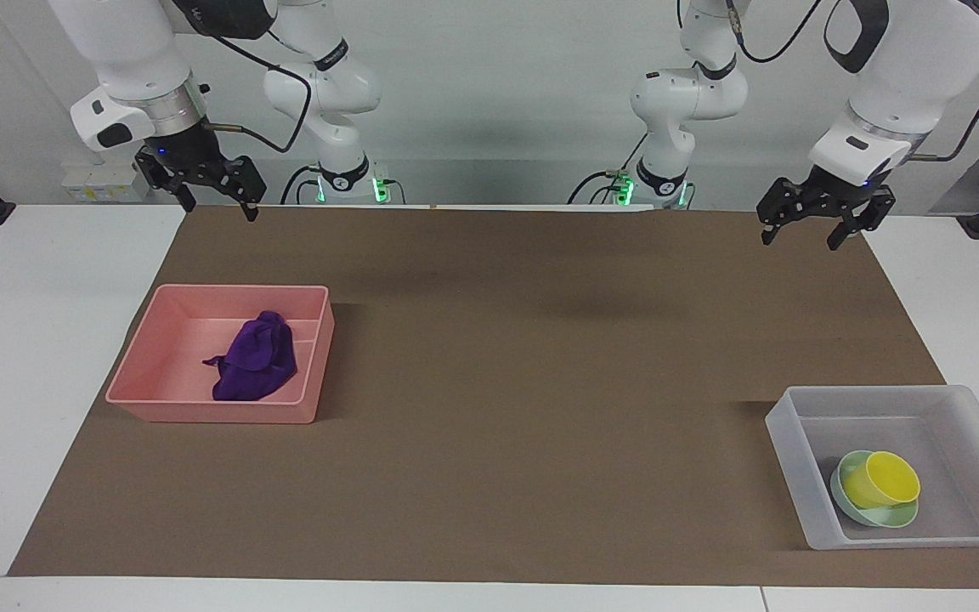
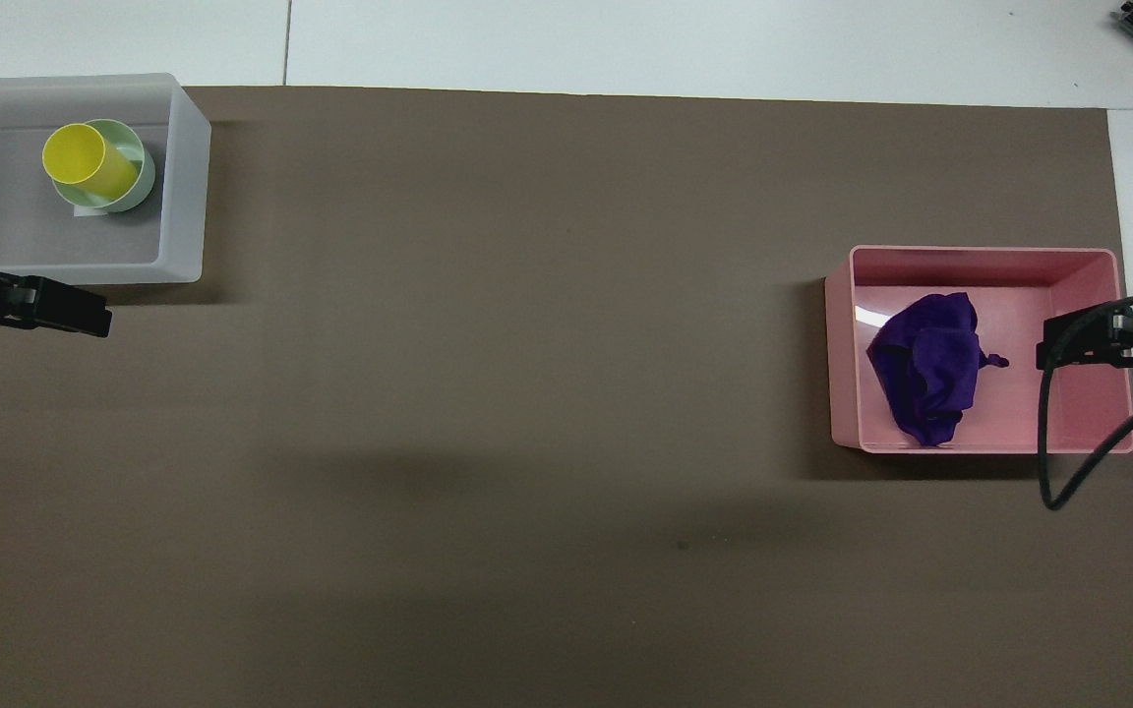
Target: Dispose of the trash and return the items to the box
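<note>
The purple cloth (image 1: pixel 256 367) lies bunched in the pink tray (image 1: pixel 154 348), which sits on the brown mat (image 1: pixel 489 382) toward the right arm's end of the counter (image 1: pixel 39 340). The right claw (image 1: pixel 212 204) hangs in the air high above the pink tray, its fingers spread and holding nothing.

At the left arm's end of the counter, farther from the robots than the pink tray, stands the clear box (image 1: pixel 787 442). Inside it the yellow cup (image 1: pixel 880 479) rests tilted in the mint-green bowl (image 1: pixel 853 508). The left claw (image 1: pixel 812 228) is raised high over the mat near the clear box's edge nearest the robots, well above the box and its contents; it too is released, fingers apart and empty.
</note>
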You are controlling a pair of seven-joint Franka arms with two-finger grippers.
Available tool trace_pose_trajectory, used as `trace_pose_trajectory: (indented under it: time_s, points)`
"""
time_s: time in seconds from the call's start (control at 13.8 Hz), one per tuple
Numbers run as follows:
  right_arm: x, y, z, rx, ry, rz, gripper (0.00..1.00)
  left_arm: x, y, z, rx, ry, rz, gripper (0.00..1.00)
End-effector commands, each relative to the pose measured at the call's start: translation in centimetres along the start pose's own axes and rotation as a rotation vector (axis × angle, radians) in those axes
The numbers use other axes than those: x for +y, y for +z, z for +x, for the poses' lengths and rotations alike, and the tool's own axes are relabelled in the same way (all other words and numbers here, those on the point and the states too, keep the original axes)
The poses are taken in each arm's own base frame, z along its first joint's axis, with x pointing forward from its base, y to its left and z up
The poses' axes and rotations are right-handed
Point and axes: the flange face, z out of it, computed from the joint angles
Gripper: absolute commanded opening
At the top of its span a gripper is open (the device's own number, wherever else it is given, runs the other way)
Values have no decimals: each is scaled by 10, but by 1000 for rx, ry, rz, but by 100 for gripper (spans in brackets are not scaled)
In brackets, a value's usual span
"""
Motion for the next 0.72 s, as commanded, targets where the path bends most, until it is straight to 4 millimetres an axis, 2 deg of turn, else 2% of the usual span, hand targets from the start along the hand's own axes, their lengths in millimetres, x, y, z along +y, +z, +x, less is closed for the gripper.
trace_pose_trajectory:
  time_s: [0.0, 0.65]
  points:
    - [2, 0, -7, -1, 16, 17, 100, -8, -6, -7, -28, -21, 14, 100]
    - [2, 0, -7, -1, 16, 17, 100, -12, -7, -8, -21, -61, 15, 100]
